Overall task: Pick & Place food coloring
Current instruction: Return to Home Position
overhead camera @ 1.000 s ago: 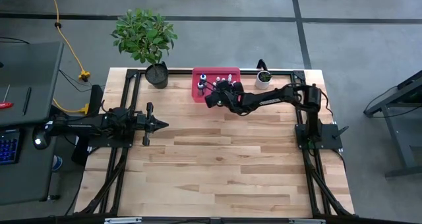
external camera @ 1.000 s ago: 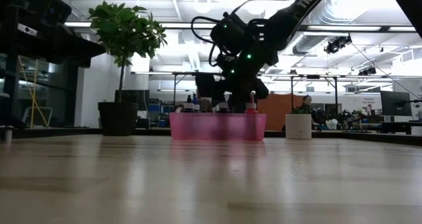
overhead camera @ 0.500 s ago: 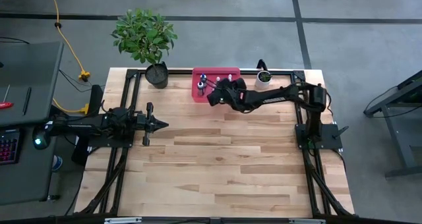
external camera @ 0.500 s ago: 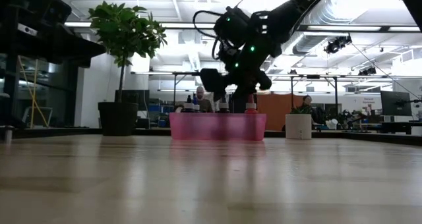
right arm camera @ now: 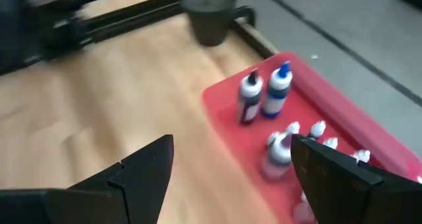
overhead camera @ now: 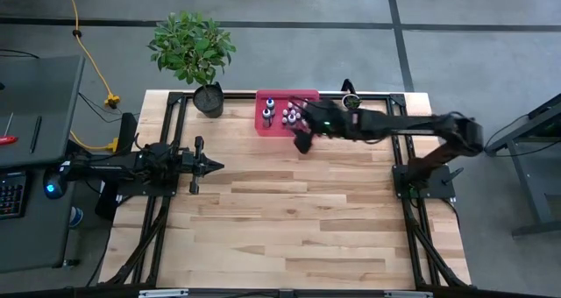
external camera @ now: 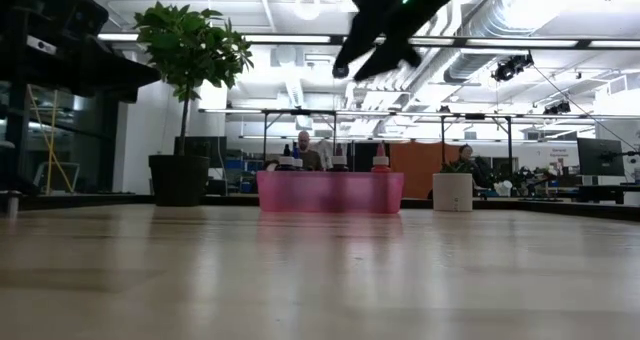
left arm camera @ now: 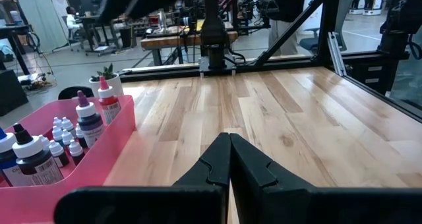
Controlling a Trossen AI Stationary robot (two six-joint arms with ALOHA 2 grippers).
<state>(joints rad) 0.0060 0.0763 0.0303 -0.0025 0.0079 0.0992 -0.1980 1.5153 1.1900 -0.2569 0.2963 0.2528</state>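
The food coloring bottles (overhead camera: 292,116) stand upright on their bases in a pink tray (overhead camera: 263,123) at the table's far edge. They also show in the right wrist view (right arm camera: 277,92) and the left wrist view (left arm camera: 89,122). Four are larger, with blue, black, purple and red caps, and several are small and whitish. My right gripper (overhead camera: 302,143) is open and empty. It hangs high above the table, just near of the tray (external camera: 352,72), and its fingers stand wide apart (right arm camera: 231,178). My left gripper (overhead camera: 210,165) is shut and waits at the table's left (left arm camera: 229,159).
A leafy plant in a dark pot (overhead camera: 209,99) stands left of the tray. A small white plant pot (overhead camera: 351,102) stands right of it. Bare wooden tabletop (overhead camera: 298,219) spreads from the tray to the near edge. People show in the room beyond the table.
My right gripper has risen from just above the bottles in the tray to high over the table. It has also moved a little toward the near edge and the right. The bottles and the tray stay where they were.
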